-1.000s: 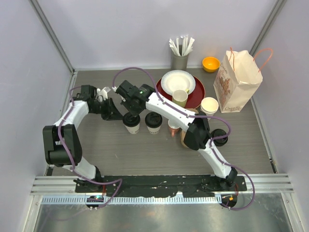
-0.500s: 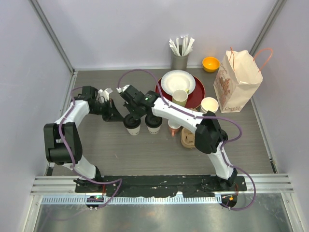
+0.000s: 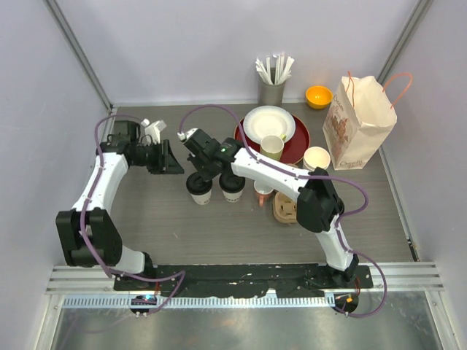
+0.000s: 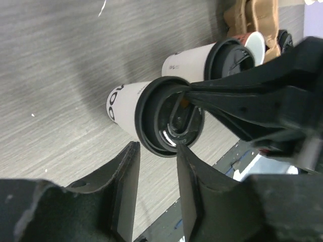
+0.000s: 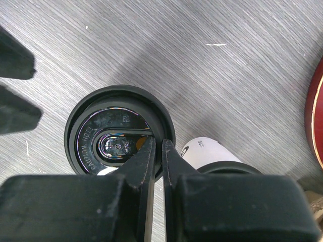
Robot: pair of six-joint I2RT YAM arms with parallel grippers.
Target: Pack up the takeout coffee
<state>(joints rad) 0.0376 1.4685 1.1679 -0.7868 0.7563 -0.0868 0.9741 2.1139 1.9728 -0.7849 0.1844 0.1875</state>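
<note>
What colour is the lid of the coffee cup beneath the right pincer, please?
The lid is glossy black, clearest in the right wrist view.

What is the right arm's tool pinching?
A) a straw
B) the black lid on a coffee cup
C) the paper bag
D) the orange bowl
B: the right wrist view shows the right tool closed on the rim of the black lid.

A robotics lab cell — bare grey panel walls (image 3: 219,44), metal frame posts (image 3: 76,51), an aluminium rail (image 3: 408,277) edging the table (image 3: 182,233).
</note>
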